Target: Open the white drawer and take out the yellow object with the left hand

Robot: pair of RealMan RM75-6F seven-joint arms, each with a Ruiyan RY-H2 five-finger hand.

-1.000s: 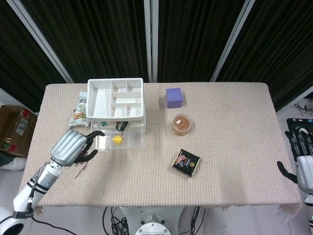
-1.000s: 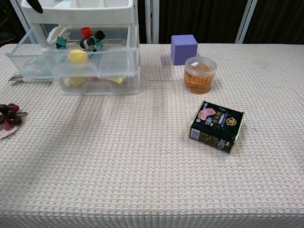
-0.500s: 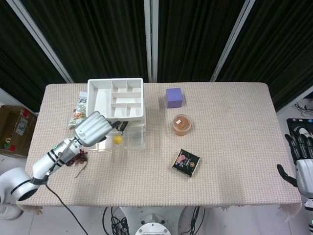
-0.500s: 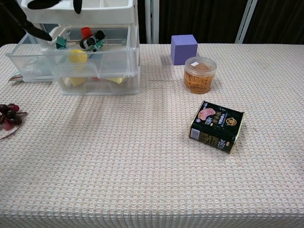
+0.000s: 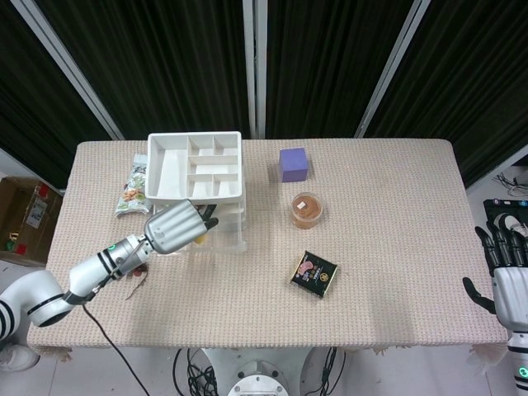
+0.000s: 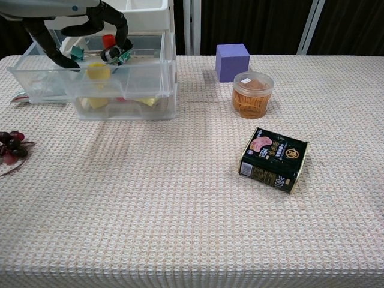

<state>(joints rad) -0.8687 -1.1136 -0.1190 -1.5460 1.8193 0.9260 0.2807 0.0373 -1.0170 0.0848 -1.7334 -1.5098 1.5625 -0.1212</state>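
On the table, the white drawer stands pulled open, and the left robot hand has swung from beside it to directly above, so the reach-in looks begun. Its fingers hang apart, grasping nothing, with the yellow object just beneath; roundish, no clear long axis or heading.

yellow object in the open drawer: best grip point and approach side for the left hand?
Pinch the yellow object across its rounded sides, coming straight down through the open top of the drawer. It is small and roundish, and the clear walls block any side approach. Black clips sit just behind it. The left hand hovers above, fingers spread.
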